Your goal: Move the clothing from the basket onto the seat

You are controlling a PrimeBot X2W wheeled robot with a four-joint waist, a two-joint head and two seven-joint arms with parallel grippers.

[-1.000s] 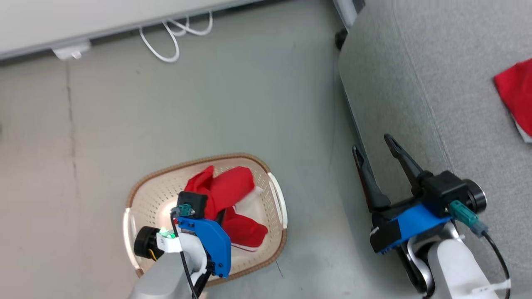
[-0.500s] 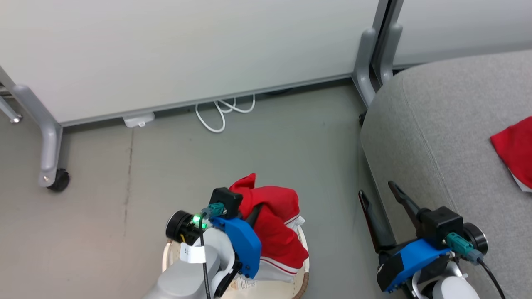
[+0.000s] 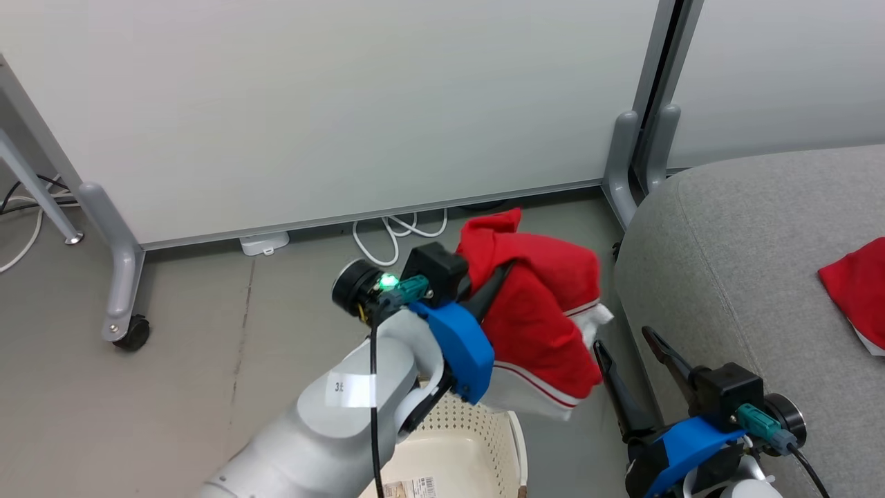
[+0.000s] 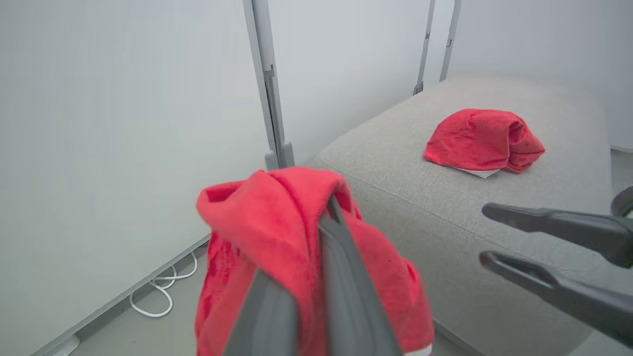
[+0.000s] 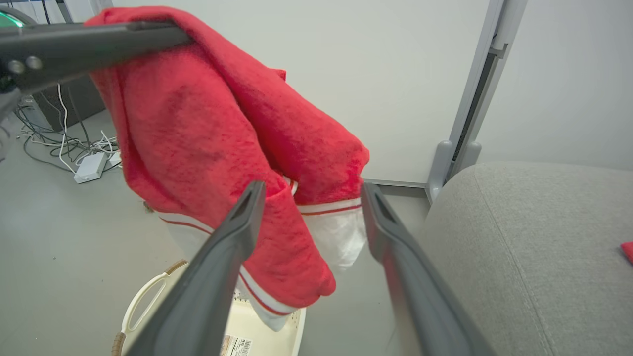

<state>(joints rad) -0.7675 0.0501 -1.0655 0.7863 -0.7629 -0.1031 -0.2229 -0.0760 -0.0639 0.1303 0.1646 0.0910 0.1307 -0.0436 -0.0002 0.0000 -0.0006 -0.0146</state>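
My left gripper (image 3: 505, 273) is shut on a piece of the clothing (image 3: 546, 311), red with a white striped panel. It hangs in the air above the cream basket (image 3: 477, 422), left of the grey seat (image 3: 747, 263). The left wrist view shows the fabric (image 4: 277, 222) draped over my fingers (image 4: 341, 257). Another red garment (image 3: 857, 290) lies on the seat (image 4: 420, 188), also seen from the left wrist (image 4: 482, 141). My right gripper (image 3: 622, 340) stands open beside the seat's edge, nothing between its fingers. In the right wrist view the hanging garment (image 5: 212, 123) sits beyond it (image 5: 312, 188).
White partition panels stand behind on grey legs, one with a castor (image 3: 131, 332). White cables (image 3: 394, 238) and a small adaptor (image 3: 263, 243) lie on the grey floor by the wall. A paper label (image 3: 408, 487) shows in the basket's base.
My left gripper has lifted the garment out of the basket, up and toward the seat. The head view has tilted upward. The right gripper has stayed open.
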